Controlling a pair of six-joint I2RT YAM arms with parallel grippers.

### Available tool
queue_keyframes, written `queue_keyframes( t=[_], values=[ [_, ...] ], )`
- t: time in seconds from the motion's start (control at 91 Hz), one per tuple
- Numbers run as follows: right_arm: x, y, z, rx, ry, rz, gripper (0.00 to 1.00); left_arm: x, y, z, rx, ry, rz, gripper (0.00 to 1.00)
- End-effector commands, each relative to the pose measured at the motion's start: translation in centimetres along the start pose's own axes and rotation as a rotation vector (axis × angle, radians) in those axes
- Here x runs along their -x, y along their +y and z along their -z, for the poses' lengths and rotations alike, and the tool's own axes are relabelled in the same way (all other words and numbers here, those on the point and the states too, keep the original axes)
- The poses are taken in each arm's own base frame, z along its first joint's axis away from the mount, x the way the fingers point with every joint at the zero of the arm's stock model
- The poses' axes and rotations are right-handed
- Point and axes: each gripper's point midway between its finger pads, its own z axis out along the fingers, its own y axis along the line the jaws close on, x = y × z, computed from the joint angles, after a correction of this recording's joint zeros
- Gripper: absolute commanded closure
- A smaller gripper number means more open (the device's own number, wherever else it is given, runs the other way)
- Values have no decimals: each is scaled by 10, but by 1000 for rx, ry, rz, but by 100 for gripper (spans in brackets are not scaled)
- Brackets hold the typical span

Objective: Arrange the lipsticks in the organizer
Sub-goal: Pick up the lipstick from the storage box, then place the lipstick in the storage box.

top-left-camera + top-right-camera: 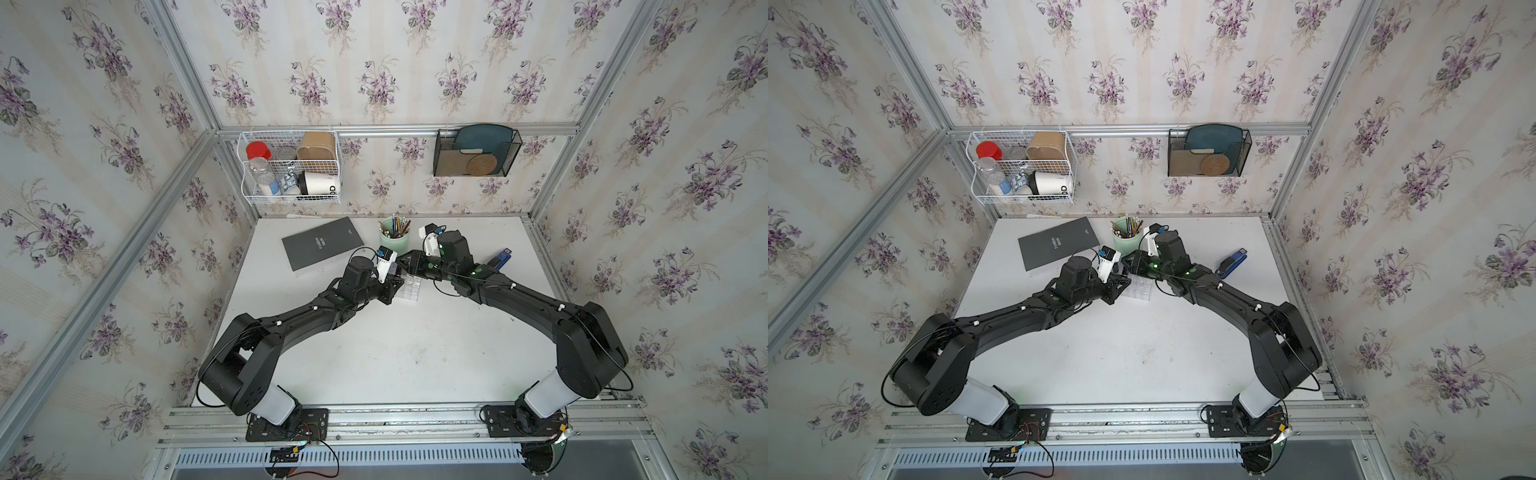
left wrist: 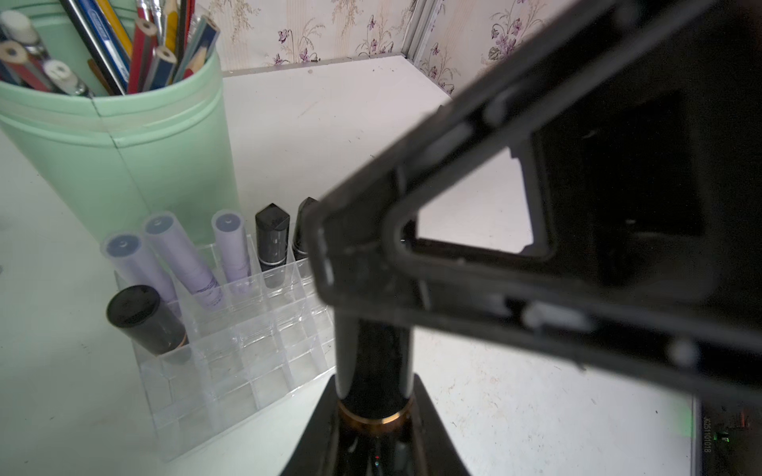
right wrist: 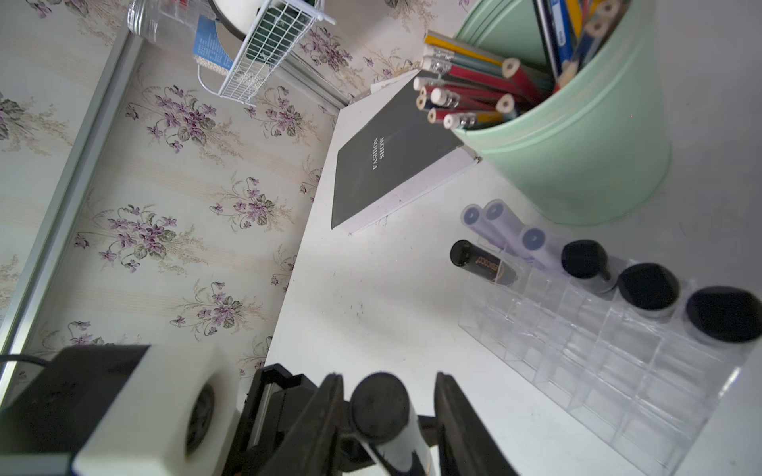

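Lipsticks (image 3: 583,259), small cylindrical tubes in glossy black and pale lilac, are nearly all standing in the clear plastic organizer (image 3: 618,391), a small tray with a grid of square cells. The organizer is sitting toward the far middle of the white table (image 1: 415,353), just in front of a mint-green round pencil cup (image 1: 393,240).

Seven tubes are occupying cells. Three lilac tubes (image 2: 231,243) are leaning at the left end of the far row, and three black tubes (image 3: 647,286) are standing to their right in that row. A fourth black tube (image 2: 144,321) is leaning at the left end of the next row nearer. Many nearer cells are sitting empty.

The eighth lipstick (image 2: 371,362), glossy black with a gold band, is being held in the air close by the organizer. The left gripper (image 2: 373,416) is pinching its lower body. The right gripper (image 3: 389,412) is straddling its capped end with jaws slightly spread, and a gap is showing on one side.

Judging from this, the task is nearing its end: only this last tube is waiting to go into a free cell.
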Motion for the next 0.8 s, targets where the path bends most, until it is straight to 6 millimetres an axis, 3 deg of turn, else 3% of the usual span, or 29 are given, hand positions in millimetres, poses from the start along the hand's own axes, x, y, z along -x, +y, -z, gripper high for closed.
queue_keyframes(
  t=[0.0, 0.132, 0.187, 0.374, 0.473, 0.648, 0.791],
  values=[
    [-4, -1, -3, 1, 19, -6, 62, 15, -5, 2, -23, -50, -25, 100],
    [1, -4, -4, -23, -4, -1, 77, 15, -5, 3, -16, -47, -26, 100],
    [4, -4, -5, -26, -16, 4, 83, 14, -3, 3, -7, -39, -18, 95],
    [16, -16, -11, -68, -113, 48, 89, 17, 3, 20, 36, -42, 63, 38],
    [21, -27, -16, -137, -214, 129, 90, 16, 23, 48, 120, -65, 172, 19],
    [18, -28, -33, -251, -390, 374, 91, -14, 88, 90, 301, -54, 469, 21],
    [18, -33, -52, -335, -455, 480, 91, -23, 99, 100, 331, -31, 488, 24]
  ],
)
